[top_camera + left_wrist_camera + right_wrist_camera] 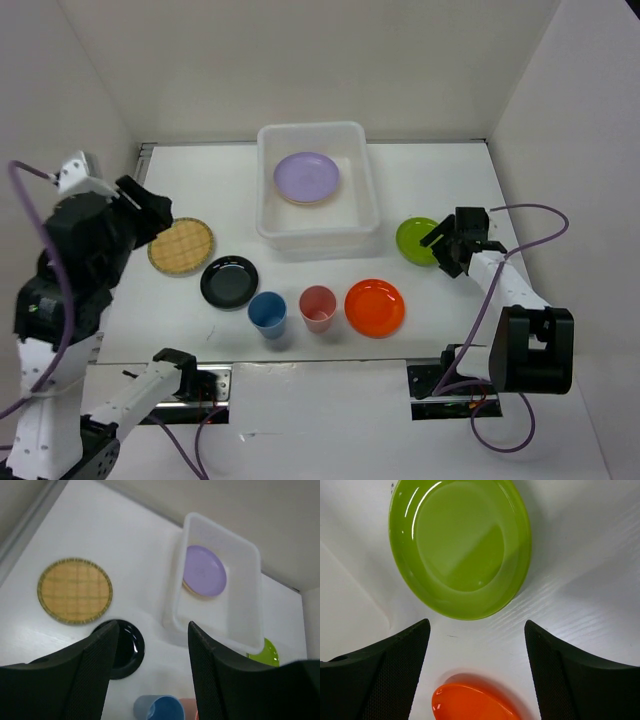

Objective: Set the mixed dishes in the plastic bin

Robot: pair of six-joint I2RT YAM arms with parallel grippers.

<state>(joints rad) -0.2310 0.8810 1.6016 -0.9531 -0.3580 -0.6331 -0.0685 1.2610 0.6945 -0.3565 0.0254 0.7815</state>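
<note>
The white plastic bin (pixel 268 205) stands at the back centre. It holds the lilac plate (pixel 307 177), with a peach edge (pixel 192 591) showing under it. On the table lie the tan woven plate (pixel 181 247), black plate (pixel 229 281), blue cup (pixel 267 313), pink-red cup (pixel 318 307), orange plate (pixel 374 306) and lime green plate (pixel 415 240). My left gripper (pixel 150 215) is open and empty, raised high near the tan plate (pixel 75 590). My right gripper (pixel 445 245) is open and empty, low, just beside the lime plate (pixel 460 545) and apart from it.
White walls enclose the table at the back and both sides. The bin's right wall (pixel 372 200) is close to the lime plate. The lime plate lies just beyond my right fingers. Cables trail from both arms.
</note>
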